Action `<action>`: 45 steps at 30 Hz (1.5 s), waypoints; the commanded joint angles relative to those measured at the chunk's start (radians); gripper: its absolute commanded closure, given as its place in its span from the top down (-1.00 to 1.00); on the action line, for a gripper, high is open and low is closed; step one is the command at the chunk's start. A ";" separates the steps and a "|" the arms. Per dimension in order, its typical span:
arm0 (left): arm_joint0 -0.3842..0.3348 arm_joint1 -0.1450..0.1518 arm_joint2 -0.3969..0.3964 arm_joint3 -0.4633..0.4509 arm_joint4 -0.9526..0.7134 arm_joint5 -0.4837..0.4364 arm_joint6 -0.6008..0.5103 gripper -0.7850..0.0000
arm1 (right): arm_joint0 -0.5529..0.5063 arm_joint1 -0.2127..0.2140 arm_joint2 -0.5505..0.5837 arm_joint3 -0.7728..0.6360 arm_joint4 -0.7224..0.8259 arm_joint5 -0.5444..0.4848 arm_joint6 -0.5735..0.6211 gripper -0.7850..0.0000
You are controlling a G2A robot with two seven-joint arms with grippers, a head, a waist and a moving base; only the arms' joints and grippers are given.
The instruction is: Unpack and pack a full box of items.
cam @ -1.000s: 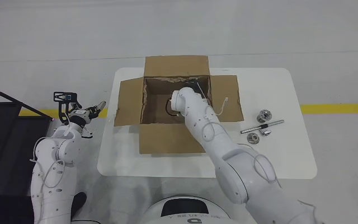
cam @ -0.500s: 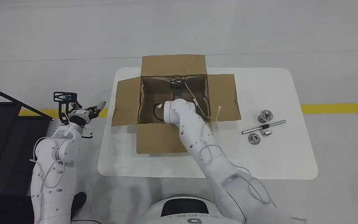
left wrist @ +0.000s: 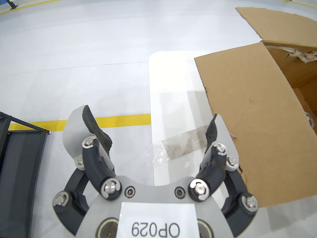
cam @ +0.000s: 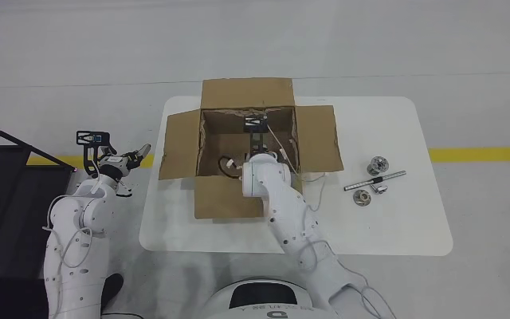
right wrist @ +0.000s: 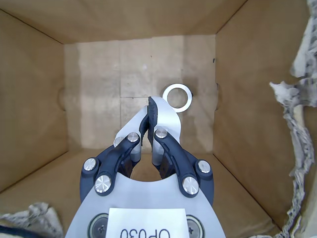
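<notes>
I see right gripper pinched together inside box, seemingly just beside ring; left gripper spread wide.

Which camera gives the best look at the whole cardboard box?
The top view: the cardboard box sits on the table with all four flaps open. The right wrist view looks inside, at its floor with a metal ring; the left wrist view catches two flaps and part of the opening.

Left gripper (fingers apart), cardboard box
</notes>
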 commanded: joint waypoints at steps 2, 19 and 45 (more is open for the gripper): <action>0.000 0.000 0.000 0.000 0.000 0.000 0.000 1.00 | -0.027 0.010 0.006 -0.040 0.013 0.007 -0.018 -1.00; 0.000 0.000 0.000 0.000 0.000 0.000 0.000 1.00 | 0.265 -0.031 0.014 0.406 -0.054 0.206 0.162 -0.36; 0.000 0.000 0.000 0.000 0.000 0.000 0.000 1.00 | 0.541 -0.101 0.040 0.950 0.149 0.245 0.014 -0.61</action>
